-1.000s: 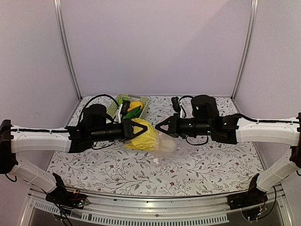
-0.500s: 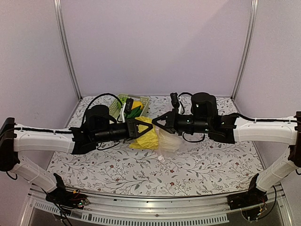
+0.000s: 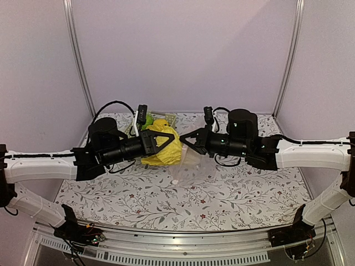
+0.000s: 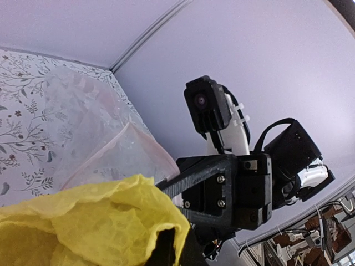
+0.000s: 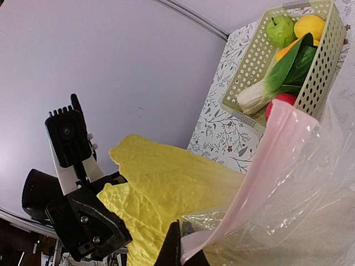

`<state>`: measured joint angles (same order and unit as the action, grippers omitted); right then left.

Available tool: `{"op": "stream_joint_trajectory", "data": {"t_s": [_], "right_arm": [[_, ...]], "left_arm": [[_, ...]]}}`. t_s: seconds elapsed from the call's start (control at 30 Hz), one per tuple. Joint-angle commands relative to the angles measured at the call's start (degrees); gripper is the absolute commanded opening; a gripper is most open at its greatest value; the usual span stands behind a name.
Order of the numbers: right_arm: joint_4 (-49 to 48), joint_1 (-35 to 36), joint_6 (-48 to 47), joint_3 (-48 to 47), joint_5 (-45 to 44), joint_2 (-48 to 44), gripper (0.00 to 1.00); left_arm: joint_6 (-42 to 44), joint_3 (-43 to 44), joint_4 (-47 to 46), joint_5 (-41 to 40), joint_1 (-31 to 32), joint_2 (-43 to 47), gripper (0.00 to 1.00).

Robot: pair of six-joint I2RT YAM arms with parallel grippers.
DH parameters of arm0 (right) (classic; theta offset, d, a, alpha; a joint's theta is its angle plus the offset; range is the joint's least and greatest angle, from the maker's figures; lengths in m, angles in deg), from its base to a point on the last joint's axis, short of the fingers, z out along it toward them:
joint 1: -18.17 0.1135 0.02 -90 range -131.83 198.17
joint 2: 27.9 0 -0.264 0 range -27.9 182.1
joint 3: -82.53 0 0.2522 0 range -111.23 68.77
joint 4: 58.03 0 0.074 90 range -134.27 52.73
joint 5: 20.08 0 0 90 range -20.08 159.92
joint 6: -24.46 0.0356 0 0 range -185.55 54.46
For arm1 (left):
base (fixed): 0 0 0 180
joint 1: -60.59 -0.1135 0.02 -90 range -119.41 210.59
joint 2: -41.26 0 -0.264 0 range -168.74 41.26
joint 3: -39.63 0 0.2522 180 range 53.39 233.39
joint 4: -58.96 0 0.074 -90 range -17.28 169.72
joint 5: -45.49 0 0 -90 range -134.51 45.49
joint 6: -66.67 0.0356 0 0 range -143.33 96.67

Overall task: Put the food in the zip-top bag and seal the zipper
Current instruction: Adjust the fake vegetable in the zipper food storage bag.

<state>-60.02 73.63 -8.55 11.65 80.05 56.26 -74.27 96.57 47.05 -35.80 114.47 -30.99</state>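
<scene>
Arms risen; left gripper (image 3: pixel 167 137) clamps cabbage (image 3: pixel 165 155), right gripper (image 3: pixel 184 139) pinches zip-top bag (image 3: pixel 197 162) rim. Hold rim taut; slide cabbage in.

The cabbage (image 3: pixel 164 151) sits between left gripper (image 3: pixel 170 136) and right gripper (image 3: pixel 183 139), zip-top bag (image 3: pixel 192 162) at its right, basket (image 5: pixel 250 71) behind

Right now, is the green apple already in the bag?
No, the green apple sits in the lattice basket beside a yellow fruit.
</scene>
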Motion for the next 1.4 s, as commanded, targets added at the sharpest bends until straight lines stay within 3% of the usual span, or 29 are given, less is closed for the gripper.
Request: {"op": "stream_joint_trajectory", "data": {"t_s": [0.0, 0.4, 0.87, 0.97, 1.23, 1.37], "right_arm": [[-2.93, 0.42, 2.35, 1.32, 0.57, -1.28, 0.0], [-11.82, 0.65, 8.68, 1.85, 3.8, -1.03, 0.0], [-12.26, 0.95, 9.06, 2.75, 3.57, -1.16, 0.0], [-11.81, 0.89, 8.95, 3.31, 4.0, -1.48, 0.0], [-8.26, 0.94, 6.63, 1.76, 9.4, -2.38, 0.0], [-5.29, 0.9, 5.07, 1.03, 10.63, -2.38, 0.0]], "left_arm": [[1.19, 0.83, -3.27, -0.8, 0.87, 0.2, 0.0], [5.08, -0.55, -3.52, -4.58, 4.3, -6.23, 0.0], [9.83, 2.55, -6.98, -2.92, 6.35, -11.51, 0.02], [12.56, 2.79, -6.95, -0.48, 5.96, -10.62, 0.04], [16.65, 3.58, -10.38, 15.05, 4.65, -9.36, 0.1], [17.24, 3.2, -10.16, 14.57, 4.65, -9.28, 0.13]]}}
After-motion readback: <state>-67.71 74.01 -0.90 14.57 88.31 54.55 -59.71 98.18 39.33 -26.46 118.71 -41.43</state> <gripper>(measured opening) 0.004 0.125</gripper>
